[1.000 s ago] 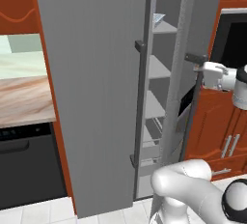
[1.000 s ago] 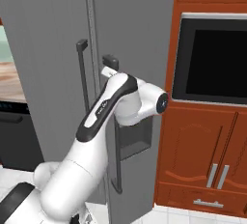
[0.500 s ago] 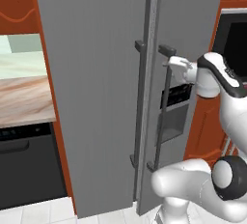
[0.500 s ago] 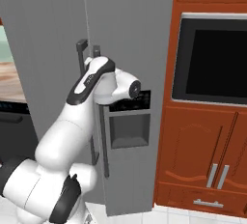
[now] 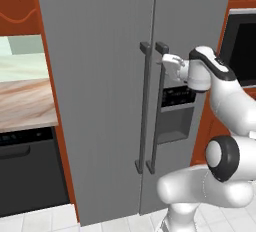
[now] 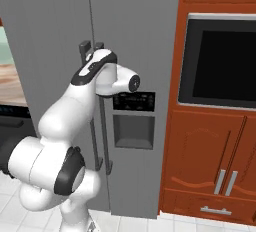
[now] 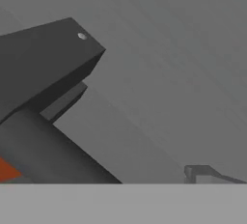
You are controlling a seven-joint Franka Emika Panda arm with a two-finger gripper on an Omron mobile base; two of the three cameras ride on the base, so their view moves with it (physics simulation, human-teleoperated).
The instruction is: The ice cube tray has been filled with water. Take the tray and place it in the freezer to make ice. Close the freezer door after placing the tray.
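Observation:
The freezer door (image 5: 195,16) with its black dispenser panel (image 5: 175,96) stands shut, flush with the plain grey door beside it. My gripper (image 5: 166,61) sits at the top of that door's vertical bar handle (image 5: 159,111), open, with nothing held. In the hand view the dark handle bracket (image 7: 48,63) fills the left, very close, against the grey door face (image 7: 169,49). From the right base view my arm crosses the handle (image 6: 107,146) just left of the dispenser panel (image 6: 133,101). The ice cube tray is out of view.
The plain grey door (image 5: 95,76) fills the left of the freezer. A wooden counter (image 5: 22,101) over a black appliance (image 5: 25,176) lies further left. To the right are a black wall oven (image 6: 220,61) and red-brown cabinets (image 6: 210,166).
The freezer door has swung from open to shut, hiding the shelves inside. My hand moved left with it and now rests at the handle's top.

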